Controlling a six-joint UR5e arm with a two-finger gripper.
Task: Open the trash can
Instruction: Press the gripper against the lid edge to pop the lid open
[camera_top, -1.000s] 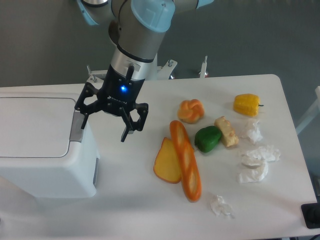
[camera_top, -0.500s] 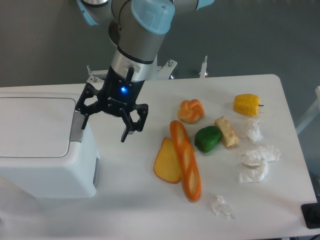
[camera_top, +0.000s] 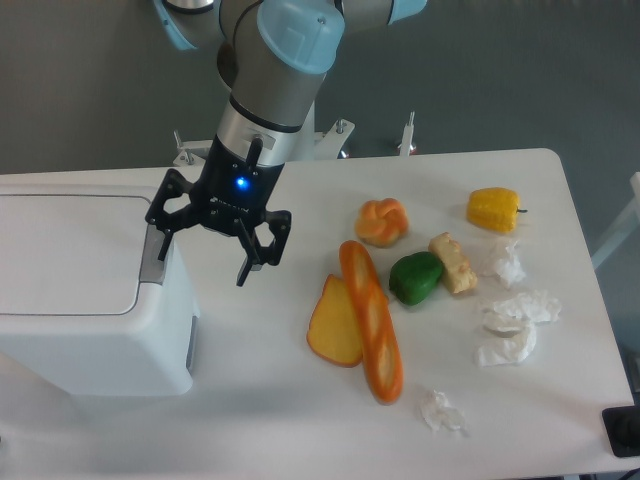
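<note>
The arm comes down from the far side, tilted toward the left. Its gripper (camera_top: 203, 252) hangs with jaws spread over the right edge of the trash can (camera_top: 90, 290), one finger above the grey tab (camera_top: 153, 256).

The trash can (camera_top: 90, 330) looks like smooth white plastic, the baguette (camera_top: 372, 322) glossy, the tissues (camera_top: 515, 325) crumpled paper, the table (camera_top: 300, 420) matt white.
</note>
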